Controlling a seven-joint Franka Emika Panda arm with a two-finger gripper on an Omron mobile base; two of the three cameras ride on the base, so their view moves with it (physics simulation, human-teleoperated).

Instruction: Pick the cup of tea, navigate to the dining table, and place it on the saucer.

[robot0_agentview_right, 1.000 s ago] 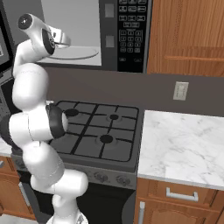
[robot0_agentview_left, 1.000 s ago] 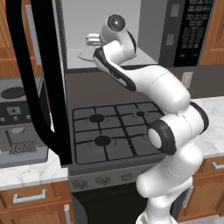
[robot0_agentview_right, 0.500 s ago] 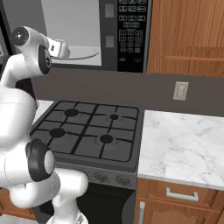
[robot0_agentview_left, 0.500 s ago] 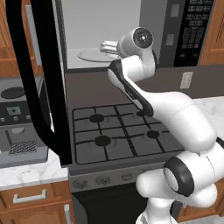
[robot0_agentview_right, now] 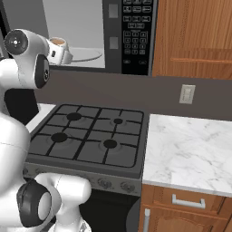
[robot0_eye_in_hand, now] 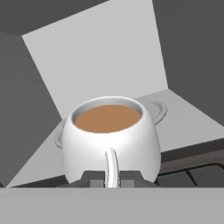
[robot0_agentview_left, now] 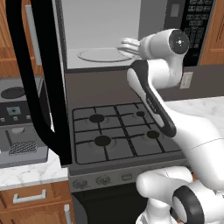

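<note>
The gripper [robot0_eye_in_hand: 112, 178] is closed on the handle of the cup of tea [robot0_eye_in_hand: 110, 139], which is held upright, filled with brown tea, at the open front of the microwave [robot0_agentview_right: 81, 31]. Behind it lies the turntable plate [robot0_agentview_left: 101, 54]; below, the stove [robot0_agentview_right: 88, 138].

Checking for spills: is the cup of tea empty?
No, the cup of tea holds brown tea nearly to its rim in the hand view.

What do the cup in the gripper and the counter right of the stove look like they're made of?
The cup of tea looks like glazed white ceramic: smooth, evenly shaded, opaque walls around brown tea. The counter looks like polished marble, white with grey veining, though that could be a printed surface.
</note>
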